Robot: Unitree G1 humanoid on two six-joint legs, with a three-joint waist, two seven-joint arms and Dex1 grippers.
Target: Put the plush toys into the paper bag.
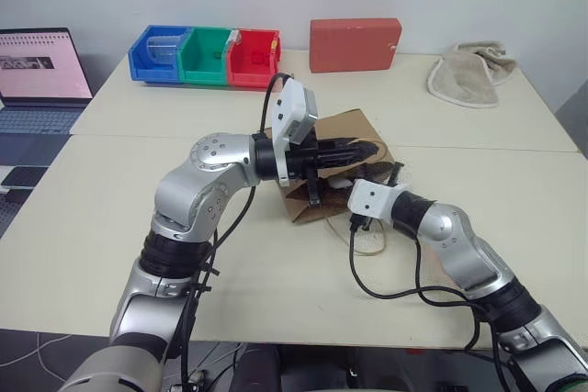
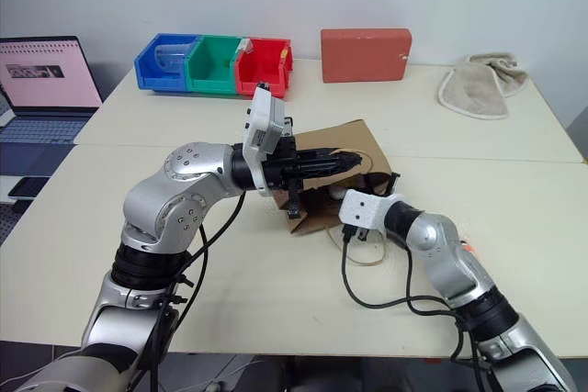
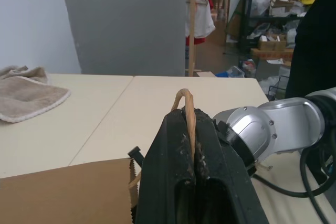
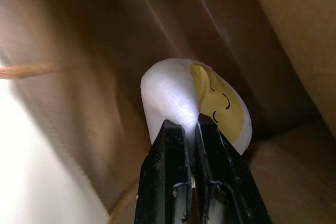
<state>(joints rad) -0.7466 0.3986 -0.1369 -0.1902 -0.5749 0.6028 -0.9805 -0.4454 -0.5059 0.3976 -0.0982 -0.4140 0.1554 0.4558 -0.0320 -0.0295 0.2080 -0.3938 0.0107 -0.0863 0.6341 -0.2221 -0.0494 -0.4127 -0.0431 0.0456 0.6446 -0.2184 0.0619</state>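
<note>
Even soft room light on the table (image 1: 110, 227), faint shadows. Inside the paper bag (image 4: 294, 35) dim and motion-blurred; bright washed-out glare beside its wall.

Head pair overlooks table (image 1: 110, 254) – wrist cams close-in

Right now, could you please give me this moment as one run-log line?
left gripper: shut on bag handle | right gripper: shut on white plush toy, inside paper bag | table
</note>
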